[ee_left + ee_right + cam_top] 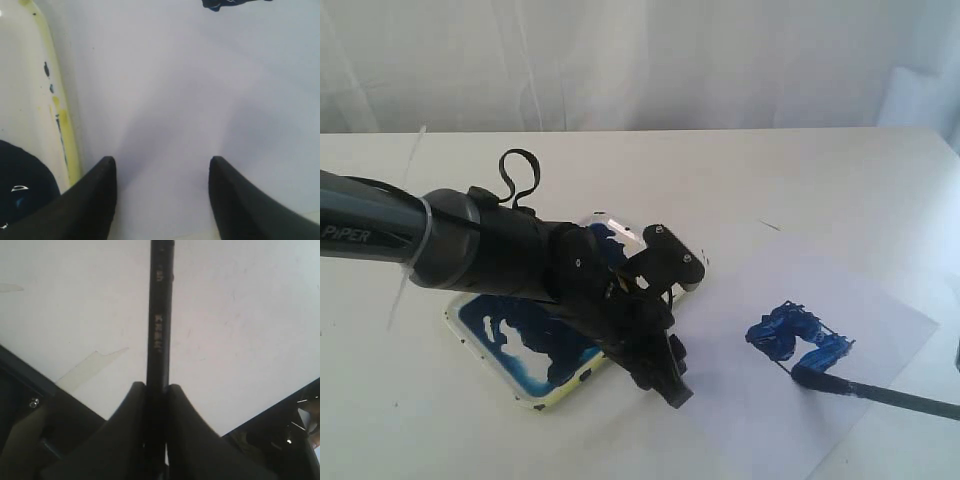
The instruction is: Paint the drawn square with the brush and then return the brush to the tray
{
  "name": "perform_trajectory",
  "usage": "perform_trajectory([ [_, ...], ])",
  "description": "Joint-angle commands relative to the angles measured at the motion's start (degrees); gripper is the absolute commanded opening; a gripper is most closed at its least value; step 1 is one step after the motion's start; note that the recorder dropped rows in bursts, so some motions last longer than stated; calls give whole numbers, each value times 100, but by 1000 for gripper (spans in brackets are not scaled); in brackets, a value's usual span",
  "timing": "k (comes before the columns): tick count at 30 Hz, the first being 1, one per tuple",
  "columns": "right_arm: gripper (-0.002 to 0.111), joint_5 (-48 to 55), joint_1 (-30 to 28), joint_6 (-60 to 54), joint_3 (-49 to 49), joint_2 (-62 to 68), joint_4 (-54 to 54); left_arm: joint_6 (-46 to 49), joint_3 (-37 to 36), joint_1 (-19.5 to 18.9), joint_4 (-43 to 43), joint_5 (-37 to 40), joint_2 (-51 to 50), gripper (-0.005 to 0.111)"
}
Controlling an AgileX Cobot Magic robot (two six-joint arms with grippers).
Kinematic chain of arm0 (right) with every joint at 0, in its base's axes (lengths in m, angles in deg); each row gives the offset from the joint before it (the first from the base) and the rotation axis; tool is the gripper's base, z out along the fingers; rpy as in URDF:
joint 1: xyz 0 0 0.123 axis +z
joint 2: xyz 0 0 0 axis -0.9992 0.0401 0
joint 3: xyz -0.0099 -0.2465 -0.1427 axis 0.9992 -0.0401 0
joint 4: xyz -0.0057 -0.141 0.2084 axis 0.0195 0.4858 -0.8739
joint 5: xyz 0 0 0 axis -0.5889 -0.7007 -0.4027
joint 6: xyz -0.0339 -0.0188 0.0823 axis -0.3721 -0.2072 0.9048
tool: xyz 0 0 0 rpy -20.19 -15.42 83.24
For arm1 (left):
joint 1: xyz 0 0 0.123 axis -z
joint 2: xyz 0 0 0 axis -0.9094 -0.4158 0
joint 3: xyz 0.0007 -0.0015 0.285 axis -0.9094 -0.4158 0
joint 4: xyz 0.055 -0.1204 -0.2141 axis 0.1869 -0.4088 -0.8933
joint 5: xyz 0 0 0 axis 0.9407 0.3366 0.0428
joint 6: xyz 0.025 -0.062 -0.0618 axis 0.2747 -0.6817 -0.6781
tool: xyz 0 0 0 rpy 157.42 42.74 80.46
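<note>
In the lower right of the exterior view, the drawn square (pixel 798 335) on the paper (pixel 740 400) is only partly covered in glossy blue. The right gripper (pixel 159 387) pinches the brush (pixel 880 393) by its handle, the tip touching the paint's lower edge. The left gripper (pixel 161 167) hangs spread and empty beside the tray (pixel 548 398) at lower left. More filling remains, I judge, then returning the brush.

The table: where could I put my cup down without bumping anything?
Free: the far strip of table behind the tray and paper, and the near left corner in front of the tray. Crowded: the middle, where the left tool hangs open by the tray, and the drawn square, where the brush touches.
</note>
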Motion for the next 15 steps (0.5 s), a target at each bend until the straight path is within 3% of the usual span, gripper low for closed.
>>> perform_trajectory([
  [1, 0, 21, -5, -113, -13, -34, -18, -39, -69, 26, -15, 228, -90, 59],
  [15, 0, 21, -5, 831, -13, -34, 453, -39, -69, 26, -15, 228, -90, 59],
])
